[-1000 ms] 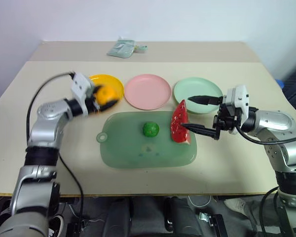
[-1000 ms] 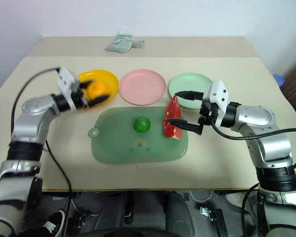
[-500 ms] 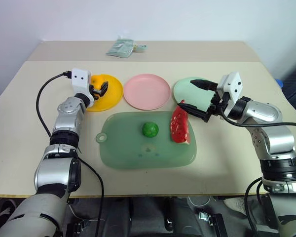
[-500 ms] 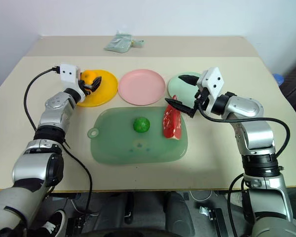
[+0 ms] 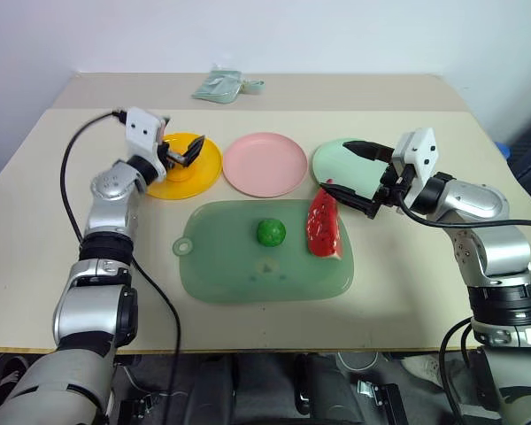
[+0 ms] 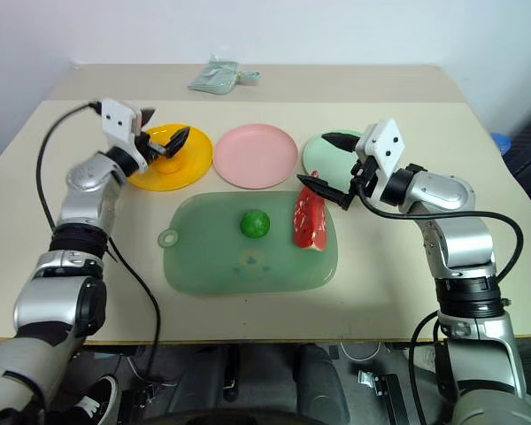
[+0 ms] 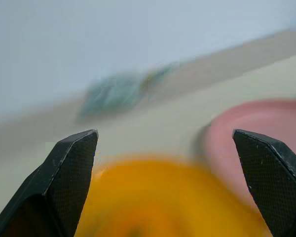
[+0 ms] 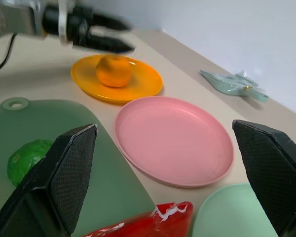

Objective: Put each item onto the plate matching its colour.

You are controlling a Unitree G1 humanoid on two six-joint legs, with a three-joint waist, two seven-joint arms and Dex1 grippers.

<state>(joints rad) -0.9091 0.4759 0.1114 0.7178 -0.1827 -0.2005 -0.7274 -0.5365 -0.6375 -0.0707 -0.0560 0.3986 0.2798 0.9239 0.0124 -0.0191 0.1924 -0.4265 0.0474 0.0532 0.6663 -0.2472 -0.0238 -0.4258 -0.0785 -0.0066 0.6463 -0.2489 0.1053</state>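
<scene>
A beige table (image 5: 248,96) with a seam running across its far part stands against a plain white wall (image 5: 265,35). A small grey-green packet (image 5: 219,86) lies near the table's far edge. A blue object (image 5: 504,150) shows at the right, beside the table. Dark floor shows below the near edge. Lighting is even.

Head stereo pair: looks forward and down over the whole worktop (image 5: 248,354) from above, both eyes sharing the same scene. Left wrist camera: close over the yellow-orange plate (image 7: 153,197), facing the far edge and wall. Right wrist camera: low over the mat (image 8: 49,148), facing across the pink plate (image 8: 175,140); both wrist cameras take in that plate.
</scene>
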